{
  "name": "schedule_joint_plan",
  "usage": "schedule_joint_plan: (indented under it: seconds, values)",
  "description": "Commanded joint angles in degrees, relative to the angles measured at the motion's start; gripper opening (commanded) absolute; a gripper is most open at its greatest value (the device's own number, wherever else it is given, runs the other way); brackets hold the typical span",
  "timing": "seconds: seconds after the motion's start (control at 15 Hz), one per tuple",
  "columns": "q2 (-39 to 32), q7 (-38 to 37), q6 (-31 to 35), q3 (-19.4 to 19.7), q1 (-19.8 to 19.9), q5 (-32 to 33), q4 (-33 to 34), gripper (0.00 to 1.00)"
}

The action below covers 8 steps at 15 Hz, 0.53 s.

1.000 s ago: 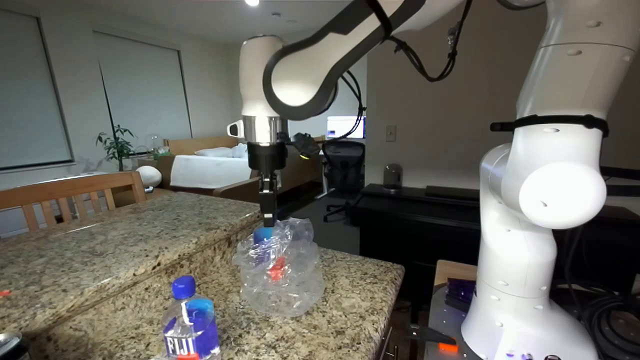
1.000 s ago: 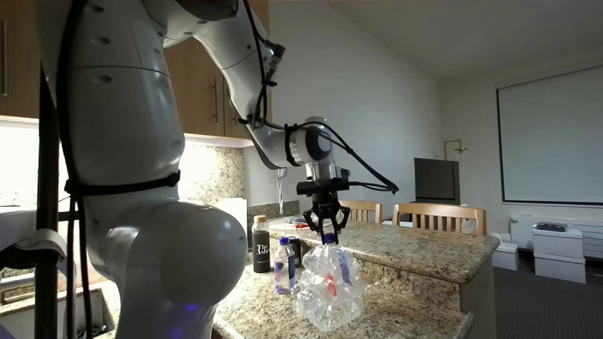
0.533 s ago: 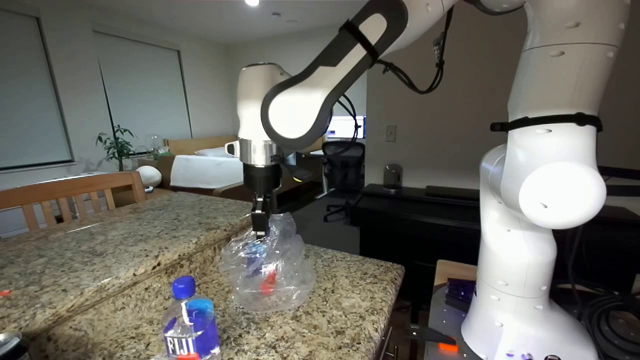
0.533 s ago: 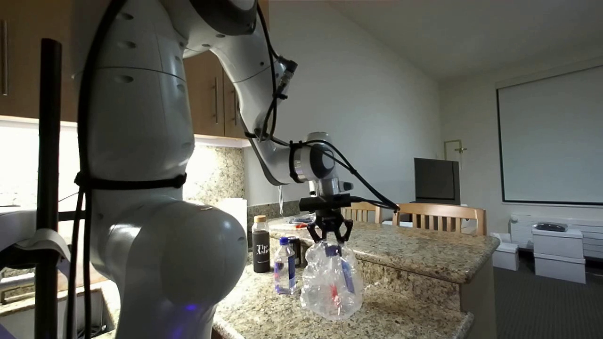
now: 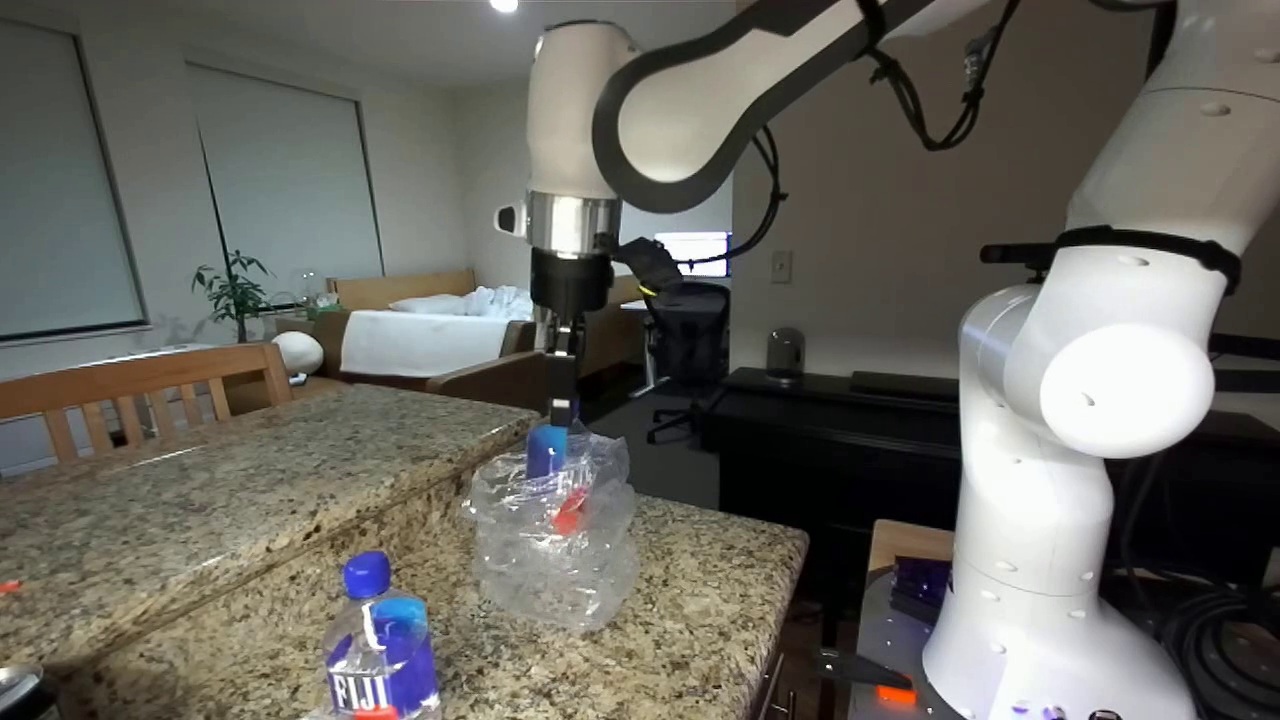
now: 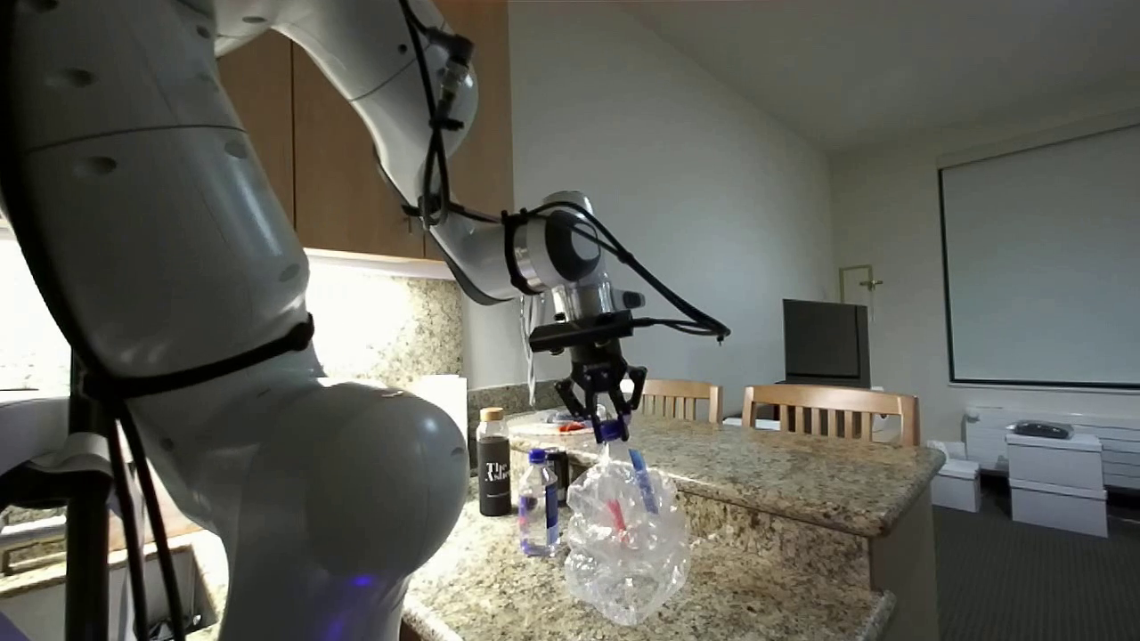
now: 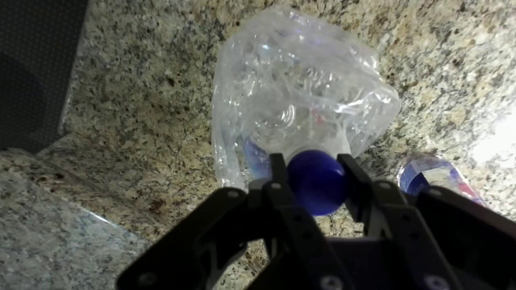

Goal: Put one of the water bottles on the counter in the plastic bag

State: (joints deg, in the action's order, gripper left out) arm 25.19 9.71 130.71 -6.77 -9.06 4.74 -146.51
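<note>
Clamping the water bottle [image 5: 546, 452], the end effector [image 7: 312, 169] should lower straight into the plastic bag [image 5: 560, 575] near the desk's edge [image 5: 720, 535].

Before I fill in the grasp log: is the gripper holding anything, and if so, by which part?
The gripper holds a water bottle by its blue cap, pinched from both sides.

Plastic bag [image 6: 623, 570] on counter [image 6: 775, 592], bottle [image 5: 545, 452] partly inside, second bottle [image 5: 382, 640] to their left in both exterior views
</note>
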Motion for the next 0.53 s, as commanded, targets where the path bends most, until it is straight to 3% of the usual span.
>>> schedule_joint_plan:
  seconds: [0.0, 0.47]
  values:
    - [0.3, 2.9, -2.4, 2.2, -1.6, -2.9, 0.3, 0.15]
    - [0.2, 5.3, -2.5, 4.7, -2.9, -8.5, -0.4, 0.15]
